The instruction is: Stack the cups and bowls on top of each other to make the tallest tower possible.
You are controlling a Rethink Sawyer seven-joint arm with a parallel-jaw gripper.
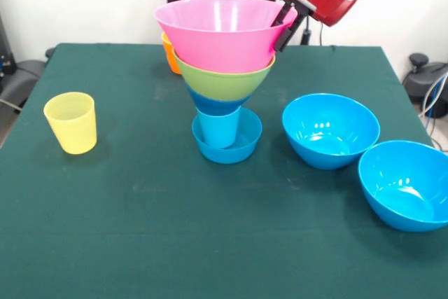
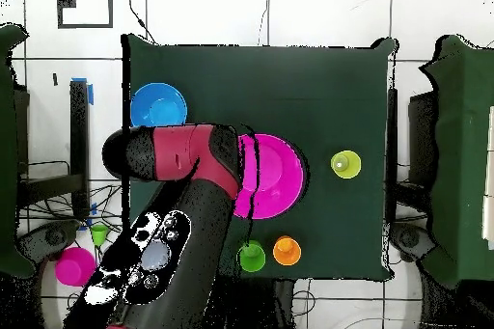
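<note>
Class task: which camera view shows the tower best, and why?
The front view: the tower shows every layer, small blue bowl up to pink bowl. Overhead shows only the pink bowl's inside, partly behind the arm.

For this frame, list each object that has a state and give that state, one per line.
tower: standing upright; small blue bowl, light blue cup, blue bowl, lime green bowl, pink bowl on top.
pink bowl: topmost, open side up, gripper at its rim.
gripper: at the pink bowl's rim; open or shut cannot be told.
yellow cup: upright, alone, unstacked.
orange cup: behind the tower, unstacked.
two large blue bowls: upright, side by side, unstacked.
</note>
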